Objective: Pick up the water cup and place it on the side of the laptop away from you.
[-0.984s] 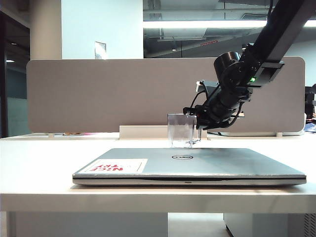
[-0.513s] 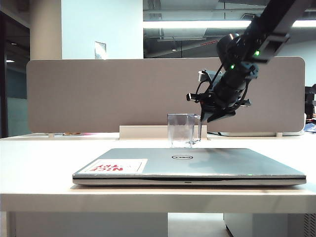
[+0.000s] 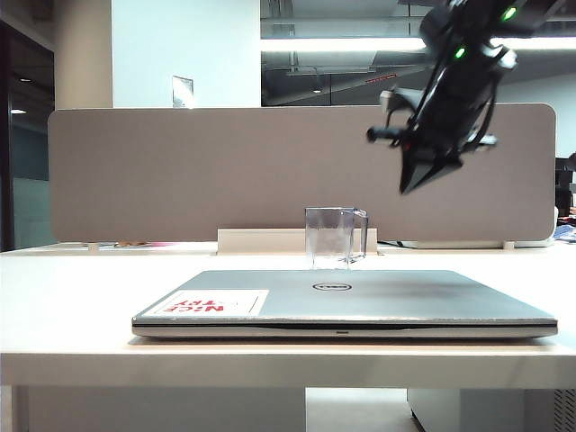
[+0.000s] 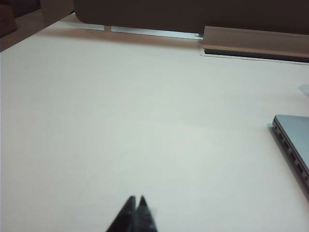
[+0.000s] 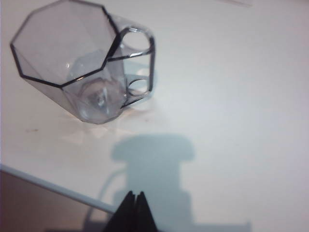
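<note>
Clear grey-tinted glass, the water cup point(image 3: 335, 237) stands upright on the pale worktop point(image 3: 72, 297) just behind the closed silver laptop point(image 3: 360, 301), on the side of the laptop away from the viewer, so to my eye the placing is done and the step in hand is the retreat. The right pincer point(image 3: 416, 180) hangs well above the laptop and up to the right of the cup, empty, its two black tips pressed together. To finish well, I would lift that arm straight away from the cup rather than sweep sideways, since the handle juts toward it and a brush could topple the glass onto the laptop lid. From the front, the exterior view gives the cup's upright stance and its clear separation from the arm, but it cannot show whether the cup touches the laptop's rear edge. Looking down, the right wrist view shows the cup point(image 5: 82, 67) with its octagonal rim and looped handle, standing apart from the laptop edge point(image 5: 43, 203), with the closed right pincer point(image 5: 134, 210) above the gap. Over bare worktop beside the laptop's side edge point(image 4: 292, 145), the left pincer point(image 4: 135, 212) also has its tips closed and holds nothing.
</note>
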You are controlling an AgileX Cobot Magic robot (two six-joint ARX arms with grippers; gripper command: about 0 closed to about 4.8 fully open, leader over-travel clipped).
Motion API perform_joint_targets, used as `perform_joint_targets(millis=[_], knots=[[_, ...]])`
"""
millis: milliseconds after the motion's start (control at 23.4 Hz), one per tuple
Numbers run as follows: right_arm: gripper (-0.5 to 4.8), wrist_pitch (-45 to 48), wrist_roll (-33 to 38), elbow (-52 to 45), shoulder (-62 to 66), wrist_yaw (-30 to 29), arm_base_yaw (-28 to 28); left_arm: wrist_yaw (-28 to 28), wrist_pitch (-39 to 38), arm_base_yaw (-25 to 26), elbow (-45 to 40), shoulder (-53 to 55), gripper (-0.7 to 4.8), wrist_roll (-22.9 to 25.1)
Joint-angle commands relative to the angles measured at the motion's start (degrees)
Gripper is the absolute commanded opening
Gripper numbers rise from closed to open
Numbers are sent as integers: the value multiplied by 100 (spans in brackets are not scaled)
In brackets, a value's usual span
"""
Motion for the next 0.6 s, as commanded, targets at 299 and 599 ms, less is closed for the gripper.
perform_joint_targets(millis=[299,599], knots=[[-7,850,11,-1368,-1709,-31,-87,66,334,-4,24,7,-5,2],[-7,1574,225,-2903,-3156,35,-109,63,323,-4,22,7,-5,2]])
